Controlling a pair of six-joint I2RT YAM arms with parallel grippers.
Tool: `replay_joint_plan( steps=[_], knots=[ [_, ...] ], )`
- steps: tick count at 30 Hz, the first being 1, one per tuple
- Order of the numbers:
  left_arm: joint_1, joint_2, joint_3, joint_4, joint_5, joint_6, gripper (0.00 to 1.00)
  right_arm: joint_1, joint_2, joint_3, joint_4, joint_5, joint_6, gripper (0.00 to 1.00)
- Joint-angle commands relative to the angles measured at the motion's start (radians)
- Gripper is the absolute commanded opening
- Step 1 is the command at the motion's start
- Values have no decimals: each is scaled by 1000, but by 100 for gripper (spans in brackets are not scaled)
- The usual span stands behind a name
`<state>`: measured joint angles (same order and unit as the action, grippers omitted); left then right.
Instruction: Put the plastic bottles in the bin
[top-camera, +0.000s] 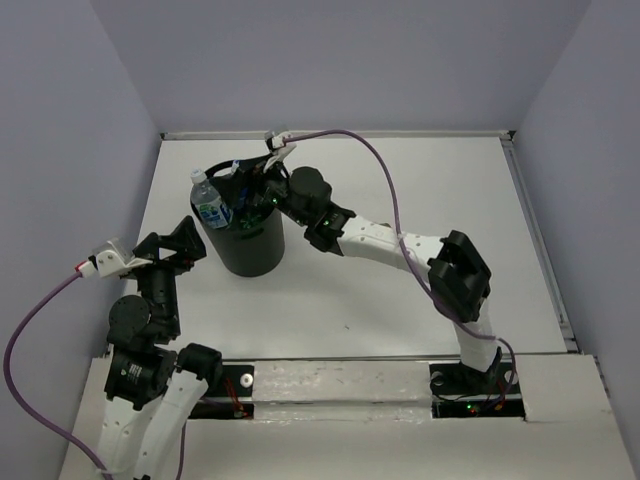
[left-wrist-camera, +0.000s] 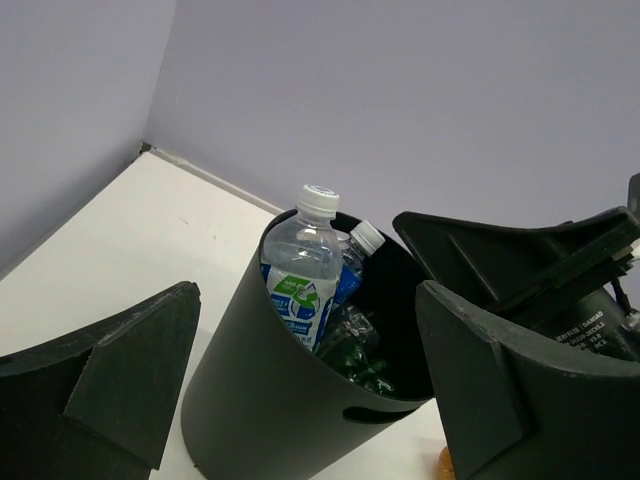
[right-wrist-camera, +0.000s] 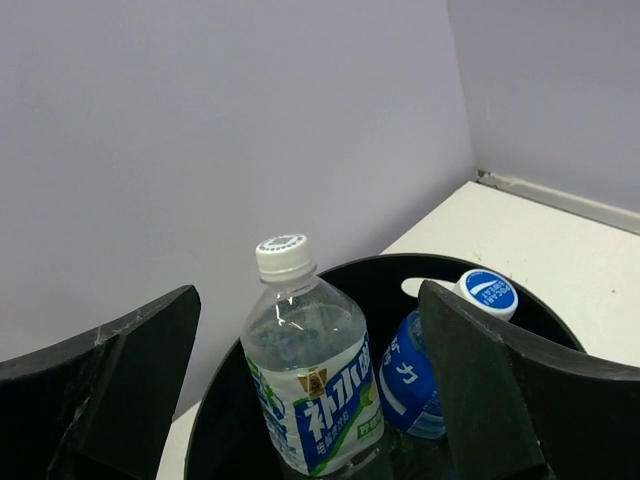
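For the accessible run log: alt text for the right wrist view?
A clear bottle with a white cap and green-white label stands in the black bin, a blue-labelled bottle beside it. The open right gripper frames the view.

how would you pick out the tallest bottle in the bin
Find the black cylindrical bin on the white table. A clear plastic bottle rises above its rim. Unlike the blue-capped bottle beside it, its cap is white, its label green-white.
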<state>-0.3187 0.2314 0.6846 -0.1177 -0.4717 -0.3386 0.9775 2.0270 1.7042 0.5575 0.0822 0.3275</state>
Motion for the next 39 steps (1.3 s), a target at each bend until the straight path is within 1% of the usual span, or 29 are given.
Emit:
replay_joint_plan(
  steps=[1,3,4,5,6,7,8,9,10,11,12,13,14,15,17,20,28,34,36,39],
  knots=[
    [1,-9,-3,35,-15,1,99,9,-117,-36,79,88,-56,94],
    [1,-10,-5,35,-15,3,99,9,-169,-92,74,140,-88,93],
    [1,-12,-5,35,-15,3,99,9,-235,-128,65,161,-126,90],
    [3,-15,-3,33,-15,3,99,9,-273,-212,50,191,-145,88],
    [3,-17,-5,35,-10,4,99,9,-310,-257,0,265,-172,84],
    [1,-21,-5,36,-5,4,99,9,-389,-305,-34,305,-179,82],
    [1,-24,-7,36,-1,4,99,-8,-430,-407,-69,347,-174,81],
    [0,-27,-5,39,5,6,99,-43,-470,-461,-152,410,-156,80],
    [-2,-30,-7,42,18,6,99,-69,-547,-556,-212,425,-80,79],
    [-2,-33,-7,43,22,4,99,-106,-585,-602,-335,418,-26,79],
    [-5,-35,-7,43,25,6,99,-194,-618,-648,-381,394,86,84],
    [-6,-37,-7,43,25,6,99,-241,-649,-699,-418,364,143,86],
    [-8,-41,-7,43,27,6,99,-284,-678,-748,-441,335,189,89],
    [-10,-43,-7,43,25,7,99,-324,-729,-843,-461,308,258,94],
    [-16,-49,-7,41,24,9,99,-400,-778,-914,-469,272,318,98],
    [-19,-47,-7,41,24,10,99,-421,-769,-966,-469,278,413,100],
    [-26,-50,-7,38,27,15,99,-439,-573,-913,-450,214,660,100],
    [-34,-50,-8,43,39,16,99,-439,-444,-858,-415,188,754,100],
    [-36,-50,-10,43,39,16,99,-439,-413,-859,-361,186,765,100],
    [-37,-49,-8,43,44,18,99,-439,-369,-841,-347,186,774,100]
  ],
)
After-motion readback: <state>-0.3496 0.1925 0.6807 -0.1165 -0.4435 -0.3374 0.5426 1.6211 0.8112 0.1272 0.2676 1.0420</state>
